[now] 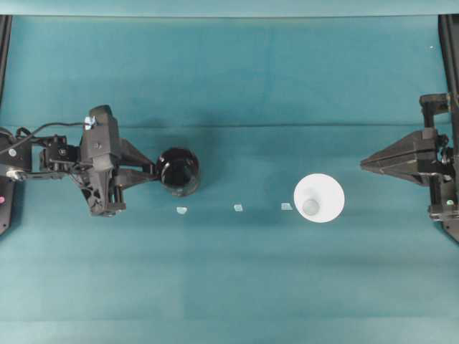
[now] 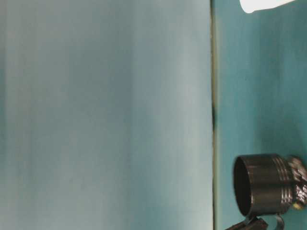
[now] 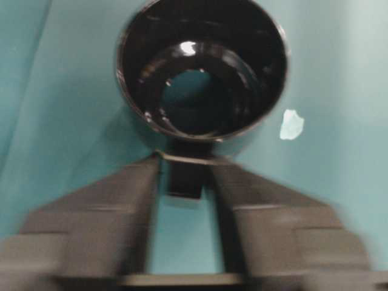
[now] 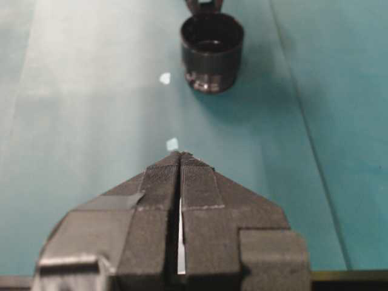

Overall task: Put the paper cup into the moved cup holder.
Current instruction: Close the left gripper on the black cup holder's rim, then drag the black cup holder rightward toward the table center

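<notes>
The white paper cup (image 1: 319,198) stands upright on the teal cloth, right of centre; only its edge (image 2: 261,5) shows in the table-level view. The glossy black cup holder (image 1: 178,170) (image 2: 261,184) (image 3: 203,66) (image 4: 212,51) stands left of centre, handle pointing left. My left gripper (image 1: 153,172) (image 3: 185,160) has its blurred fingers pressed close on either side of that handle, shut on it. My right gripper (image 1: 364,165) (image 4: 180,154) hovers at the far right, shut and empty, well apart from the paper cup.
Three small pale tape marks (image 1: 181,211) (image 1: 238,208) (image 1: 287,206) lie in a row on the cloth near holder and cup. One mark (image 3: 291,124) sits just in front of the holder. A cloth seam (image 1: 229,127) runs across behind both.
</notes>
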Controlling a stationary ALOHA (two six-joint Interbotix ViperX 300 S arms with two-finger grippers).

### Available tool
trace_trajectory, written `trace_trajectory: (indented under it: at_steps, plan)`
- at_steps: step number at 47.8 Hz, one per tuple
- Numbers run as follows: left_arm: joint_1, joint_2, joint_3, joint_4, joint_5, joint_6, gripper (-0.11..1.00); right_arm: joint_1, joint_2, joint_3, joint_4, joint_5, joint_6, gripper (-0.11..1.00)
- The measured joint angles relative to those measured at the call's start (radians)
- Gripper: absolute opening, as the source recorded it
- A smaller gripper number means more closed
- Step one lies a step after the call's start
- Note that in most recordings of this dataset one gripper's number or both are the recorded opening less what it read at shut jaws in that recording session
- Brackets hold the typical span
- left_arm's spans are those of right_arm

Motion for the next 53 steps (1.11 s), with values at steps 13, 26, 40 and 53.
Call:
trace_trajectory:
  at_steps: [13, 26, 40, 53]
  plan:
    - [0.003, 0.002, -0.003, 0.002, 0.0, 0.015, 0.2, 0.0, 0.002, 0.0, 0.0, 0.0, 0.0, 0.02]
    - [0.0, 0.002, -0.055, 0.002, -0.011, 0.041, 0.2, 0.0, 0.002, 0.0, 0.0, 0.0, 0.0, 0.02]
    - [-0.037, 0.044, -0.207, 0.002, -0.029, 0.092, 0.2, 0.0, 0.002, 0.0, 0.0, 0.012, 0.0, 0.02]
    - [-0.117, 0.13, -0.308, 0.002, -0.003, 0.087, 0.2, 0.0, 0.003, 0.0, 0.0, 0.015, 0.0, 0.02]
